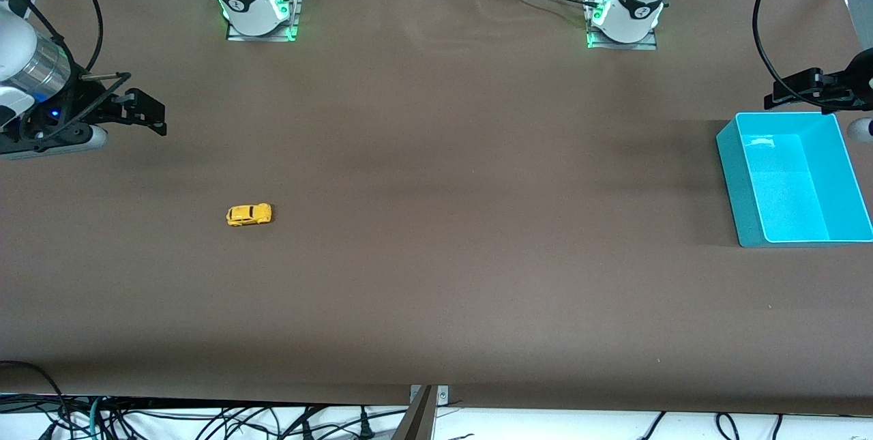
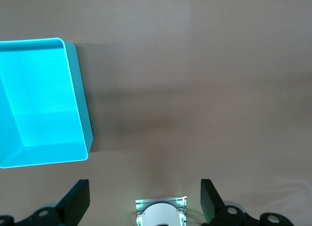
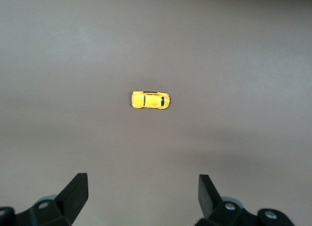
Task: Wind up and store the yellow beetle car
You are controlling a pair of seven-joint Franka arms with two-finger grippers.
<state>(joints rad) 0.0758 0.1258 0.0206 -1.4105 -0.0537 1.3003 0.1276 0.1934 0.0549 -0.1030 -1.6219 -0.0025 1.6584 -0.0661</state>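
Front view, from left edge to right edge: the right end effector [image 1: 146,112] hangs at the upper left over bare brown bench [image 1: 436,222], fingers spread and holding nothing. The yellow car [image 1: 249,214] stands on its wheels alone at lower left of centre, well apart from both end effectors. At the right edge sits the turquoise bin [image 1: 730,174], with the left end effector [image 1: 794,89] just above its upper rim, fingers likewise spread wide and holding nothing.

Front camera high, facing arms; wrists look downward.
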